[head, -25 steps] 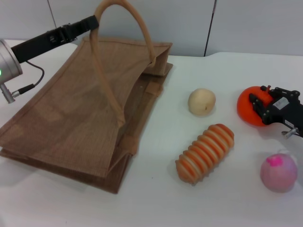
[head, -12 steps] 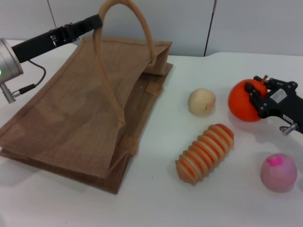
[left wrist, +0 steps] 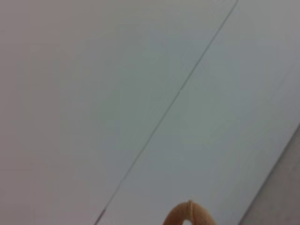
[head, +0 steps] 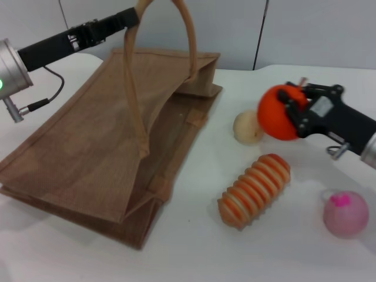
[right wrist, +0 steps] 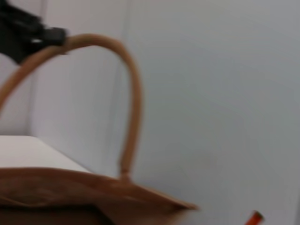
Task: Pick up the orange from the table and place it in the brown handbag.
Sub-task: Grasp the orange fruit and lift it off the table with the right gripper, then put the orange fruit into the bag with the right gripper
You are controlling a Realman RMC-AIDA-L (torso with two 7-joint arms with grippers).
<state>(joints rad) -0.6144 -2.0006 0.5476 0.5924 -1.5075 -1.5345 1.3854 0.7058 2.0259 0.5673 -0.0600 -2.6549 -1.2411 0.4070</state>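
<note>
The orange point(head: 277, 111) is bright orange-red and round. My right gripper point(head: 295, 109) is shut on it and holds it in the air above the table, just right of the small beige ball. The brown handbag point(head: 106, 147) lies on the table's left half, its mouth facing right. My left gripper point(head: 130, 16) is shut on one looping handle point(head: 187, 35) and holds it up, which props the mouth open. The right wrist view shows the raised handle point(right wrist: 126, 93), the bag's edge point(right wrist: 93, 187) and a tip of the orange's stem point(right wrist: 254, 218). The left wrist view shows only the handle's top point(left wrist: 190, 215) against the wall.
A beige ball point(head: 247, 127) lies between the bag and the orange. A ribbed orange-and-cream oblong point(head: 255, 189) lies in front of it. A pink ball point(head: 345, 214) sits at the right front. A grey wall stands behind the table.
My right gripper lifted the orange off the table and carried it left toward the bag. My left gripper raised the handle higher and shifted right, opening the bag's mouth wider.
</note>
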